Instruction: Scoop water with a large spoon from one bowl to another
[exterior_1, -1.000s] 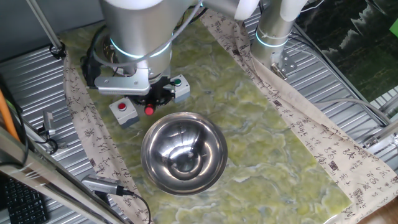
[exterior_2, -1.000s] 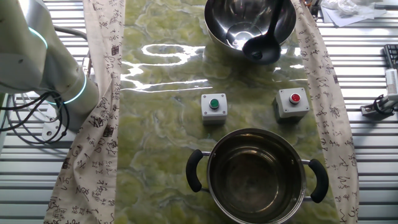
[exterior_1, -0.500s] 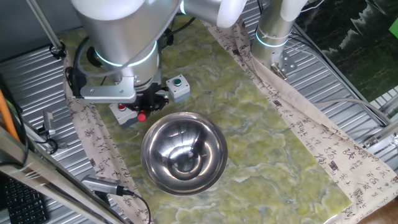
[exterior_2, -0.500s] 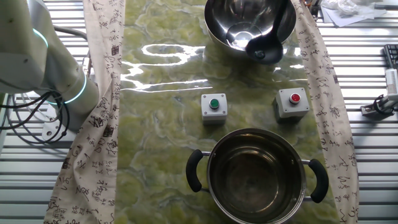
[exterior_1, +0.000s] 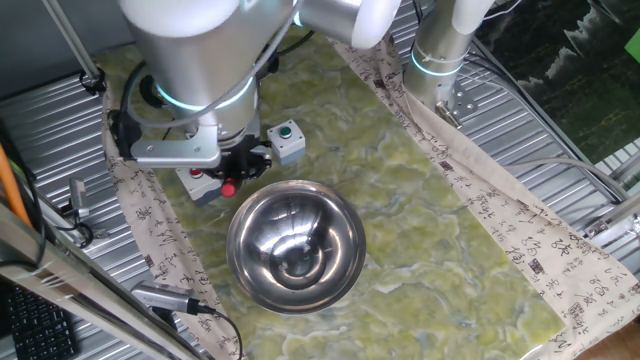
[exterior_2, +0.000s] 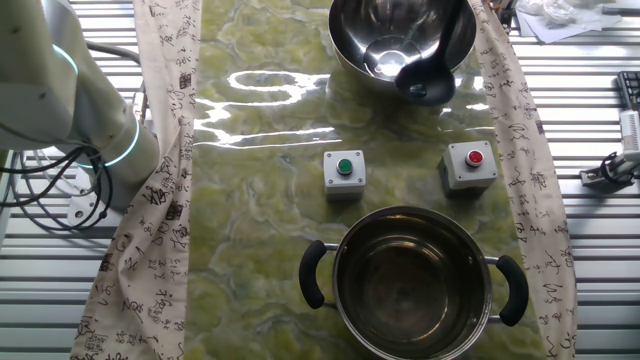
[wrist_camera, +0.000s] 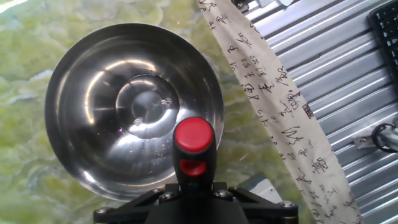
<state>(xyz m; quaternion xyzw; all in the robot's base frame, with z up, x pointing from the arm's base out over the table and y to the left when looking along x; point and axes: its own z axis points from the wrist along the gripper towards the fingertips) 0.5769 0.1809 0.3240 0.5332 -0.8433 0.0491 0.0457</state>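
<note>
The large spoon (wrist_camera: 194, 146) sat gripped in the claw (wrist_camera: 194, 198), red-capped handle end pointing away from it along the fingers and over the near rim of the wide bowl (wrist_camera: 74, 81). Its dark ladle cup (seen only in the other fixed view) hung at that bowl's edge. The handled pot (exterior_2: 417, 283) stood well apart, beyond two button boxes (exterior_2: 344, 171) on the tabletop (exterior_2: 250, 200).
</note>
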